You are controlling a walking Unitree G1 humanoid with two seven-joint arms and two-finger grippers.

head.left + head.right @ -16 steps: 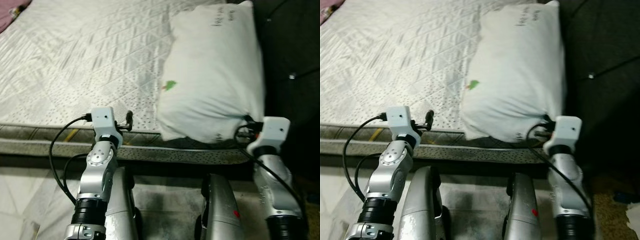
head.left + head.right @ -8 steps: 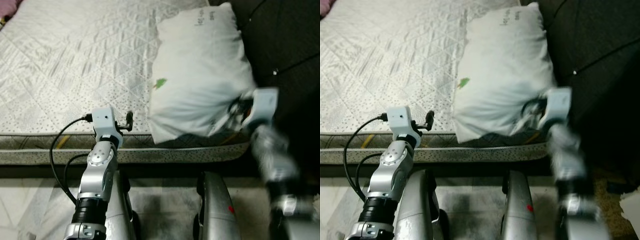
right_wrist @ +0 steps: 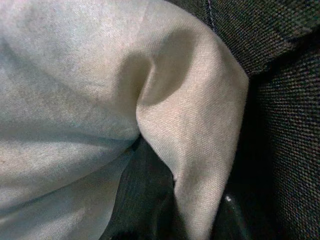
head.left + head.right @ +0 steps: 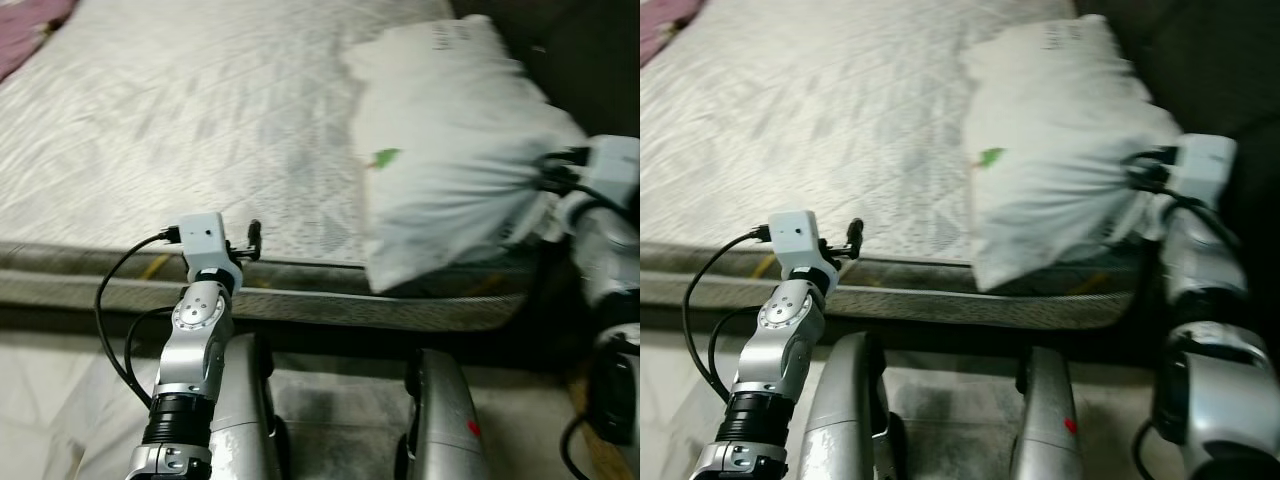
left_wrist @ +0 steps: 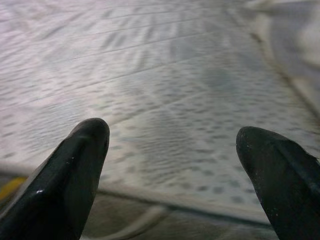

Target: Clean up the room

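Pillow [image 4: 450,150], white with a small green mark and some dark handwriting near its far end, lies on the mattress [image 4: 180,130] toward two o'clock, its near corner hanging over the bed's front edge. The right pincer [image 4: 545,180] is at the pillow's right-hand side at three o'clock; its wrist view has bunched white cloth pressed close against the lens with dark woven fabric beside it, and the cloth reads as clamped between the fingers. The left pincer [image 5: 172,150] is held over the mattress's front edge at about eight o'clock, its two black fingers [image 5: 75,165] spread well apart with nothing between them.

The mattress is bare, pale grey, quilted in diamond lines with a speckled pattern, and has a darker piped border along its near side. A pink cloth [image 4: 30,30] shows at eleven o'clock. A dark upholstered surface [image 4: 1200,60] stands beside the pillow at one o'clock. Below the bed is pale tiled floor [image 4: 40,380].
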